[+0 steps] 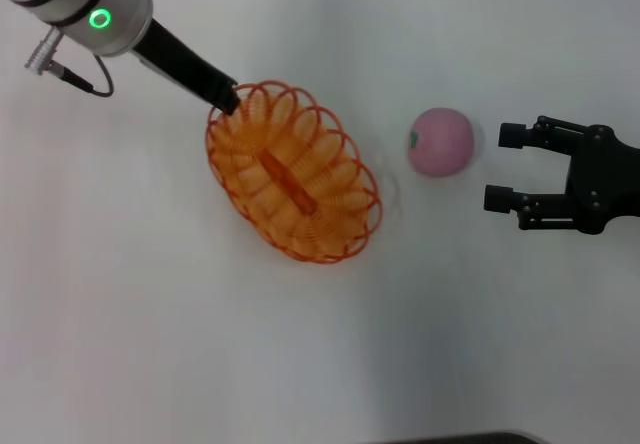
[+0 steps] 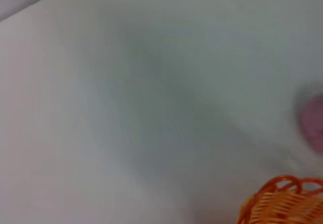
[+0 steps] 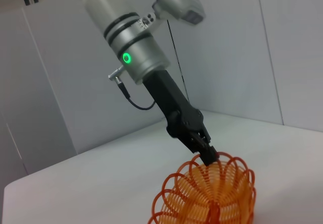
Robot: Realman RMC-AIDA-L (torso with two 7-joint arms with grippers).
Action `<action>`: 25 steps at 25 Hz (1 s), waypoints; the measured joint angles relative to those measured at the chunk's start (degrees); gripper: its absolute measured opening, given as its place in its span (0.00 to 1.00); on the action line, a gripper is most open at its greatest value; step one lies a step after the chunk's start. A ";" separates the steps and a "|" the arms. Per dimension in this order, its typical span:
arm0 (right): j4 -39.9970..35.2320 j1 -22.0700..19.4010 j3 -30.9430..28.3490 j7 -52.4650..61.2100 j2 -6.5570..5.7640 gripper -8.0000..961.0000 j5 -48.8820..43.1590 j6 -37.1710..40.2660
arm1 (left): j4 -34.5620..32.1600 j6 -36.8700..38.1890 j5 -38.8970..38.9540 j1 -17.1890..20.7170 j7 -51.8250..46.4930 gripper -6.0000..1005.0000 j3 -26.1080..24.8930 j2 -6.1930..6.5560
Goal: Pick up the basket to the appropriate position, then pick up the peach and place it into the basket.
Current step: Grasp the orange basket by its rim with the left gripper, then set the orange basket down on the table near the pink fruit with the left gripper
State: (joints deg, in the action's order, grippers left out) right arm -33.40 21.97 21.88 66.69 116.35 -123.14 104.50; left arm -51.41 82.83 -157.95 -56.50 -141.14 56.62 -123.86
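The oval orange looped-wire basket (image 1: pixel 292 173) lies mid-surface, its far rim pinched in the left pincer (image 1: pixel 224 100): the placing step is judged in hand. The round pale pink peach (image 1: pixel 441 141) lies beside it, the right pincer (image 1: pixel 505 167) spread wide nearby, next to close in on it.

The basket (image 1: pixel 292 172) looks like glossy orange plastic wire, the peach (image 1: pixel 440 142) is matt pink, and the table (image 1: pixel 150 314) is smooth plain white.

Left claw (image 1: pixel 226 99) angled down, fingers pinched; right claw (image 1: pixel 508 167) raised, fingers spread
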 joint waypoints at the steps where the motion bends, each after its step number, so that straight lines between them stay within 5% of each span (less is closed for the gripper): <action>1: 0.00 0.00 0.00 0.00 0.00 0.98 0.00 0.00 | -0.91 1.04 1.15 0.45 -0.31 0.06 -0.82 0.05; 6: -0.17 0.00 -0.01 -0.70 -0.01 0.98 0.09 0.42 | -2.21 3.93 3.54 0.86 -3.15 0.05 -6.06 0.17; 16: -0.56 0.00 -1.14 -4.20 -0.77 0.98 0.27 3.23 | -1.84 2.26 4.64 1.22 -15.20 0.05 -7.75 -0.06; 25: -0.62 -0.58 -0.85 -9.65 -1.30 0.98 0.01 3.68 | -1.79 -6.26 15.06 9.44 -26.17 0.05 -7.42 -0.60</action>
State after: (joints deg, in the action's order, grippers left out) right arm -34.02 21.39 21.03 57.04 115.05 -123.12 108.18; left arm -53.20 76.57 -142.89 -47.06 -167.31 49.20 -124.47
